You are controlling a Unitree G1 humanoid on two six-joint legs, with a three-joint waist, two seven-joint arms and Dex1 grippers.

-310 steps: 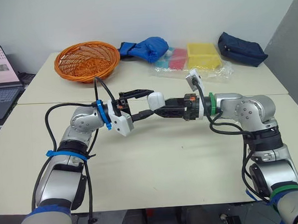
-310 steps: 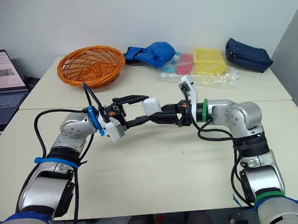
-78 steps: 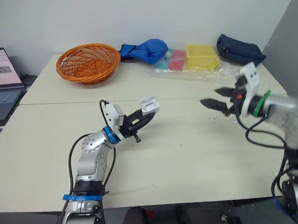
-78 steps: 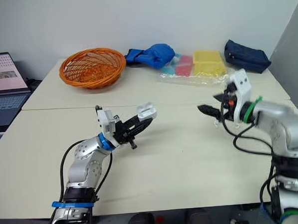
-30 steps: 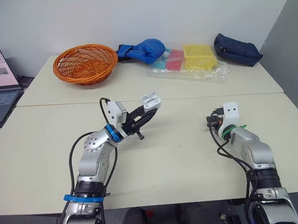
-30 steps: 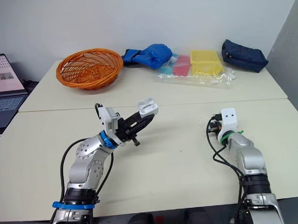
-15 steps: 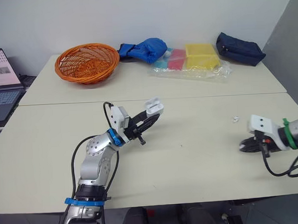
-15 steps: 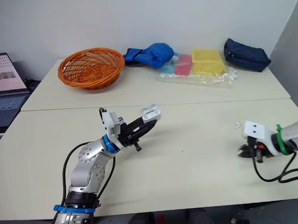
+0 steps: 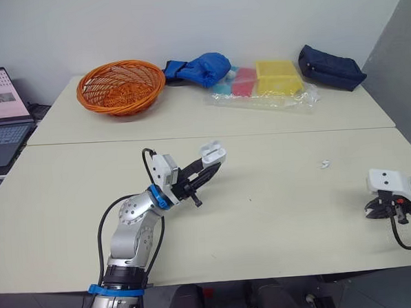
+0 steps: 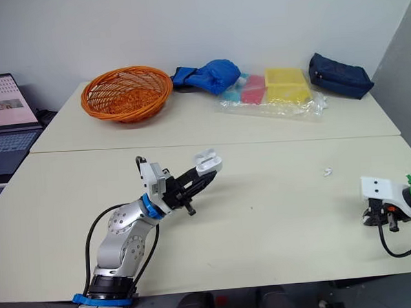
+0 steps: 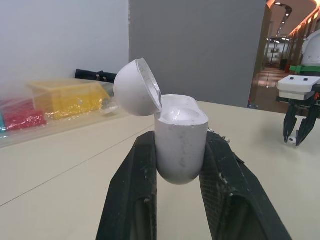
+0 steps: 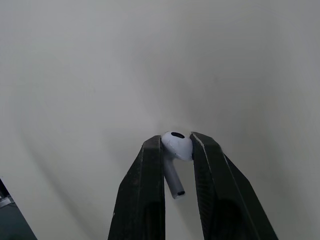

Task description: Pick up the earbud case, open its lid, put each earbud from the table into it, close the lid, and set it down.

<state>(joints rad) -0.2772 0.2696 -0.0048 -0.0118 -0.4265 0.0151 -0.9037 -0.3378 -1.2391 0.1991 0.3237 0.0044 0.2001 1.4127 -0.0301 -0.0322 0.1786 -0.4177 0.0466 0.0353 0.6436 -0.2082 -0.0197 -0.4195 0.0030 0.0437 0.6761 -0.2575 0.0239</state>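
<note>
Left gripper [image 9: 207, 162] holding the open case aloft, right gripper [image 12: 177, 141] pinching one earbud.

The two black left fingers are clamping the rounded white plastic earbud case [image 11: 180, 150] by its sides, above the cream table [image 9: 277, 212], and its domed lid is standing tipped back on the hinge. The right fingers are closing narrowly on the head of a small white earbud [image 12: 175, 149], its stem lying in the gap between them, low over the table near its right edge. A second small white earbud [image 9: 324, 164] is lying on the table, well apart from both grippers.
</note>
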